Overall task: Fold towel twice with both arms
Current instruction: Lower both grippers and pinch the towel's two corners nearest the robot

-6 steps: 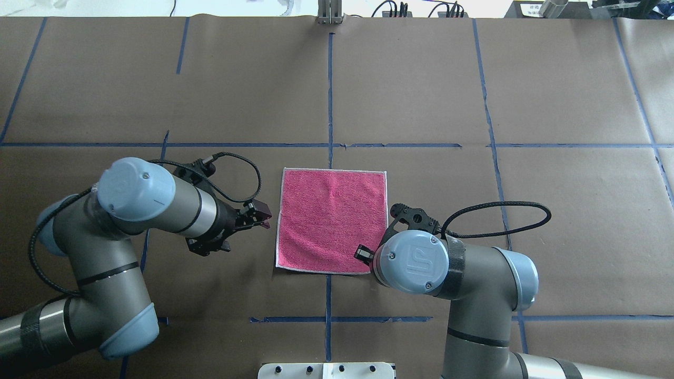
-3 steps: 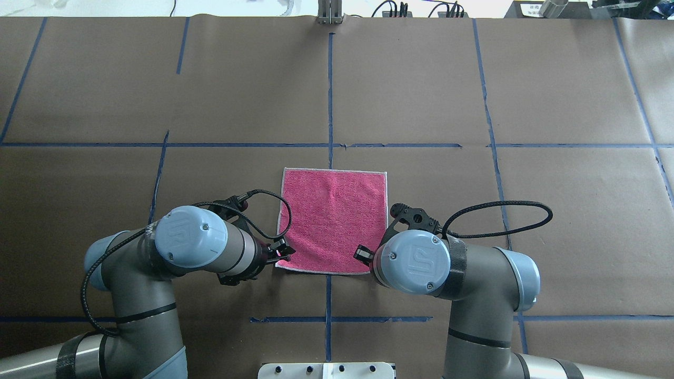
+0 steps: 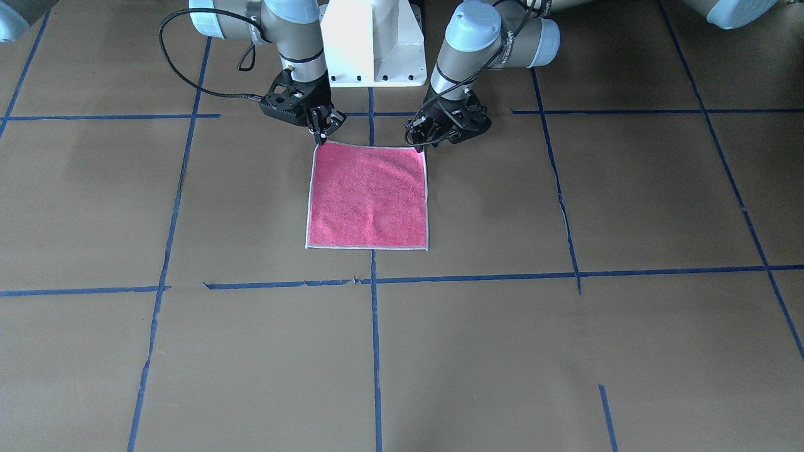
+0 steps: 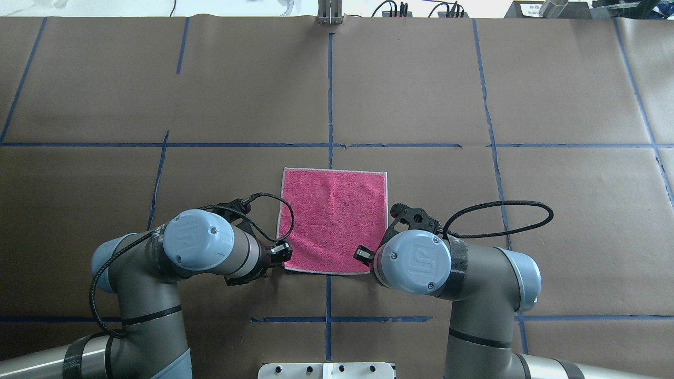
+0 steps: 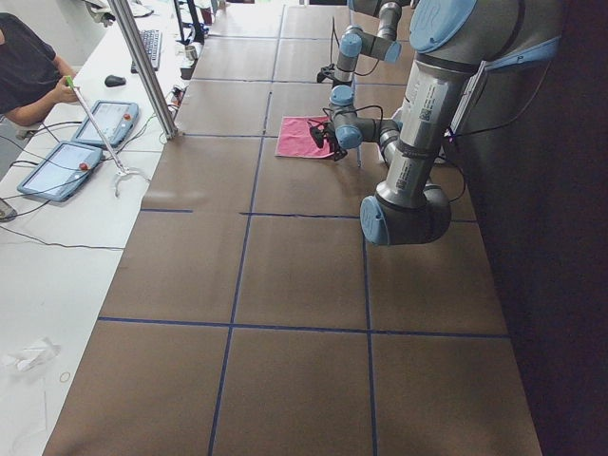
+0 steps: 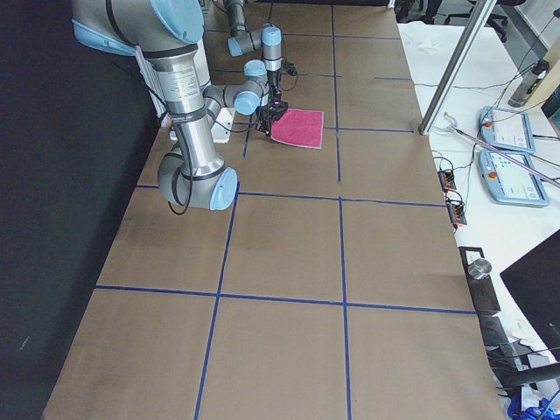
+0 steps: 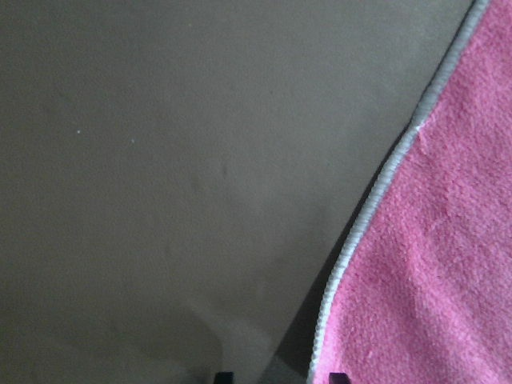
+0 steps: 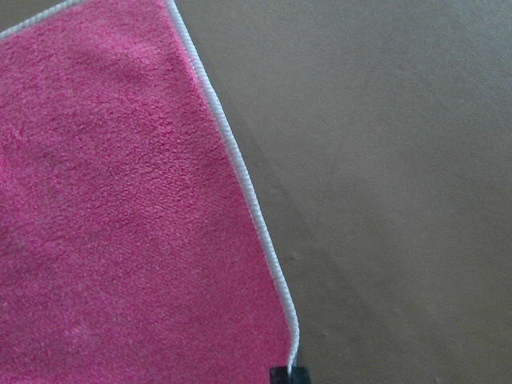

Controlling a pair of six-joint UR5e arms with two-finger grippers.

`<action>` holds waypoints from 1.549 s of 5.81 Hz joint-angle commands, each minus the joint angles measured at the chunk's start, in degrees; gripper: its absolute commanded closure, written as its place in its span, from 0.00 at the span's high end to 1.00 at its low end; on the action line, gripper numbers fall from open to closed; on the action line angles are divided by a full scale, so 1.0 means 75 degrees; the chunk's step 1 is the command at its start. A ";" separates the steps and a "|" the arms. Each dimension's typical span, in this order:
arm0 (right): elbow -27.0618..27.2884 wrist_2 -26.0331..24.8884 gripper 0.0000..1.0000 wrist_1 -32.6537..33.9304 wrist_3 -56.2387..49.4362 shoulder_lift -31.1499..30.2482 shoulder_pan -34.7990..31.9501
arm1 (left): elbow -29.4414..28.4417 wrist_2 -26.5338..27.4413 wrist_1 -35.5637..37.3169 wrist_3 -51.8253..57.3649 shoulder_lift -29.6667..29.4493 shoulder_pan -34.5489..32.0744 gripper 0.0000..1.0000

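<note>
At the middle of the brown paper-covered table (image 4: 474, 237), the pink towel (image 4: 334, 221) lies spread flat and unfolded, pink face up, its whitish stitched edge showing all round. A blue tape line (image 4: 329, 95) runs under it from 12 o'clock to 6 o'clock, with 12 o'clock taken as the table's far side from the robot in the overhead view.

The left gripper (image 4: 283, 253) sits at the towel's 7 o'clock corner, pointing down at the table. In the left wrist view its two fingertips (image 7: 224, 378) stand apart, one over bare paper and one over the pink cloth, with the stitched edge running between them. That edge curves inward near the corner and throws a dark shadow on the paper.

The right gripper (image 4: 362, 255) is at the towel's 5 o'clock corner. In the right wrist view its tips are drawn together, pinching the corner's white edge.

Both arms reach in from 6 o'clock, the left arm (image 4: 142, 295) from the 7 o'clock side and the right arm (image 4: 474, 295) from the 5 o'clock side. The white pedestal base (image 3: 372, 44) stands between them.
</note>
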State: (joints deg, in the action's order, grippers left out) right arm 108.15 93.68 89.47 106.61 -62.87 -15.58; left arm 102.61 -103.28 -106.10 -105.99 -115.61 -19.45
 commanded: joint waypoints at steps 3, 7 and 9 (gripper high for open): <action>0.0076 0.0001 0.01 0.0000 0.0000 -0.0009 -0.0021 | 0.0029 -0.0011 -0.0009 -0.0318 -0.0113 -0.0008 0.00; 0.0904 0.0048 0.00 0.0000 -0.0023 -0.0650 -0.0056 | 0.0636 -0.0023 0.0786 -0.0199 -0.0418 -0.0020 0.00; 0.0921 0.0025 0.01 -0.0023 -0.0082 -0.0572 -0.0195 | 0.0850 0.0035 0.1419 -0.0223 -0.0604 -0.0159 0.00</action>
State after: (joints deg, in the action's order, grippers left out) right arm 115.02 93.99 89.42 106.30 -67.42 -16.34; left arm 108.83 -103.27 -96.96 -107.65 -119.45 -19.96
